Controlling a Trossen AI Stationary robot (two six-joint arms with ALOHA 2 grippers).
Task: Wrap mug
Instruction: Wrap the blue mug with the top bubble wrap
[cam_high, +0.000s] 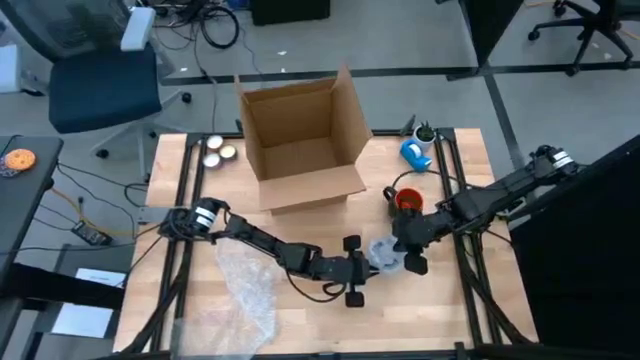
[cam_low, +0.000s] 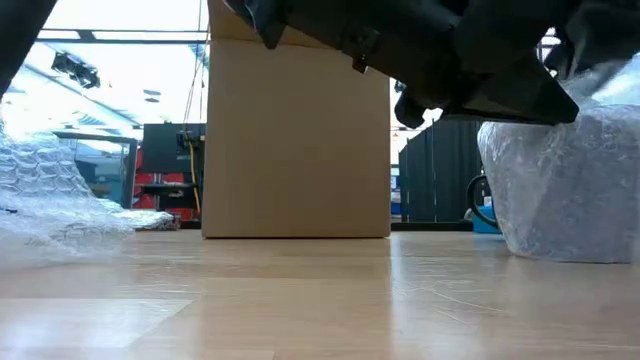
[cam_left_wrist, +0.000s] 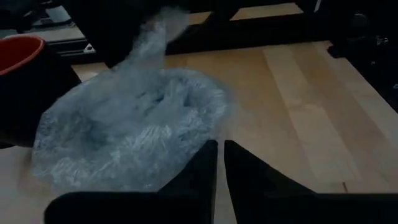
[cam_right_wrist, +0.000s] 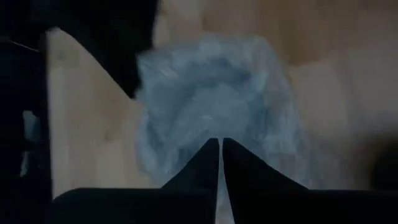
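We see a small bundle of clear bubble wrap (cam_high: 385, 254) sitting on the pale wooden surface (cam_high: 450, 310), in front of the open brown cardboard box (cam_high: 300, 140) and toward the right side. The mug itself is hidden inside the wrap, so we cannot make it out. In the low view the bundle (cam_low: 565, 190) stands upright on the surface, right of the box (cam_low: 297, 140).

Our left tool (cam_high: 362, 270) lies just beside the bundle on its left, fingers pressed together with only a thin slit between them and nothing in them; in the left wrist view they (cam_left_wrist: 219, 168) point at the lower edge of the wrap (cam_left_wrist: 130, 127). Our right tool (cam_high: 404, 256) meets the bundle from the right; its fingers (cam_right_wrist: 219, 163) are likewise clenched, tips against the wrap (cam_right_wrist: 211, 106), though we cannot tell whether a fold is pinched.

An orange-red cup (cam_high: 408, 200) stands just behind the bundle. A loose sheet of bubble wrap (cam_high: 248, 290) lies at the front left, and a blue tape dispenser (cam_high: 416, 153) rests near the box's right flap.
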